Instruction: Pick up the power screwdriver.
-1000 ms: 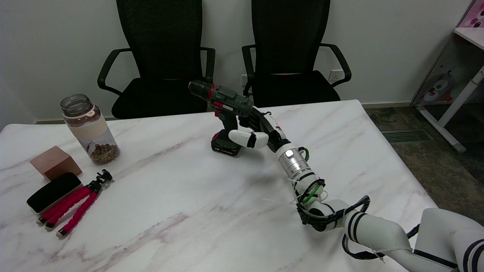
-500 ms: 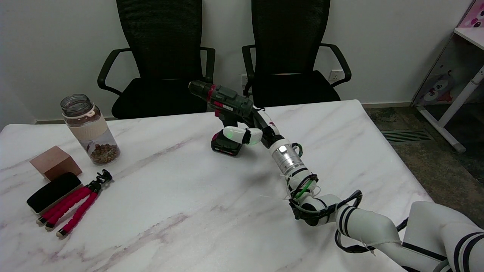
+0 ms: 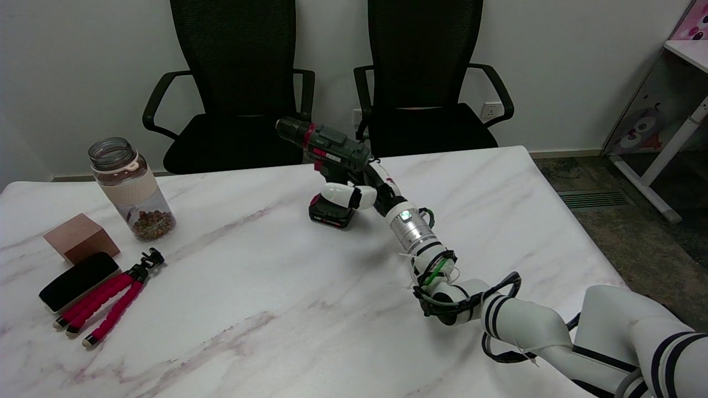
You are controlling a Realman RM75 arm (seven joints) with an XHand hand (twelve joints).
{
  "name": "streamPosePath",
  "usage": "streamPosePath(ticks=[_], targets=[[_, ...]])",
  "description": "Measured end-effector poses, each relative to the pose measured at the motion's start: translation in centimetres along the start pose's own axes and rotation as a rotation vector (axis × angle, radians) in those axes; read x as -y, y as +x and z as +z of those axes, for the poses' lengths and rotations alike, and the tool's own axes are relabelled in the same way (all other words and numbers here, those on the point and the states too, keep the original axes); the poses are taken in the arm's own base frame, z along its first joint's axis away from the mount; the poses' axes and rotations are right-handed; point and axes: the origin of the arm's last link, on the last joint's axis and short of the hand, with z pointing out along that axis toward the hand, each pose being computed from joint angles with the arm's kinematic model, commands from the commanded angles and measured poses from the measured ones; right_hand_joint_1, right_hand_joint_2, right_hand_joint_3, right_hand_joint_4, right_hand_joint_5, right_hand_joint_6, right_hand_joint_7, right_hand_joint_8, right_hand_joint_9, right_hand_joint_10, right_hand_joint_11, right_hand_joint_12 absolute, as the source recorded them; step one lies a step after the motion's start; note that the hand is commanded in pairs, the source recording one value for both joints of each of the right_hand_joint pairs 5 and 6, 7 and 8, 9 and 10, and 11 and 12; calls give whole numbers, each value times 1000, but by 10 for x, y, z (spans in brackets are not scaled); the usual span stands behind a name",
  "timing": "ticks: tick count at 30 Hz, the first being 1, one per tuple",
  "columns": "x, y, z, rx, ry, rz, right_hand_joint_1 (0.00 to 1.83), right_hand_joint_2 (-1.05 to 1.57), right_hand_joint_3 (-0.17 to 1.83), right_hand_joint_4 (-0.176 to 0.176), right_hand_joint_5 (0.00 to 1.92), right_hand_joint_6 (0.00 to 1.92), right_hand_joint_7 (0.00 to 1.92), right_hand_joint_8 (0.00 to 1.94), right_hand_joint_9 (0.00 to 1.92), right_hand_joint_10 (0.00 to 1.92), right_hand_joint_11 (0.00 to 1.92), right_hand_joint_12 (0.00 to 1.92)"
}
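- Looking down from the head view: power screwdriver (image 3: 327,166) stands upright on its battery base near the far middle of the bench (image 3: 265,309), chuck pointing left, base flat on the marble
- Right robot hand (image 3: 359,188) sits at the tool's handle, coming in from the right side; a white finger lies across the front of the grip just above the battery, the rest of the hand behind it
- Whether the fingers are clamped on the handle or only resting against it I cannot tell; the far side of the grip is hidden
- Progress, as judged: reach looks complete, hand at the grasp spot; tool not lifted, base on the bench. Left to do: firm closure on the handle, then raise it clear
- Well apart at the left edge: a jar (image 3: 131,189) with brown contents, a brown block (image 3: 80,237), a black case (image 3: 77,281), a small red-legged tripod (image 3: 110,304)
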Motion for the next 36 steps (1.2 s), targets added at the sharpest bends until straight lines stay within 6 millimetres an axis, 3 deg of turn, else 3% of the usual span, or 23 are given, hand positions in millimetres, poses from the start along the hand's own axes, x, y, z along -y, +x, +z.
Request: streamPosePath(ticks=[13, 36], targets=[[-1, -8, 7, 10, -21, 22, 802, -294, 895, 165, 246, 246, 246, 246, 274, 274, 226, 226], [1, -18, 11, 24, -25, 80, 807, -307, 869, 176, 238, 238, 238, 238, 266, 266, 207, 207]])
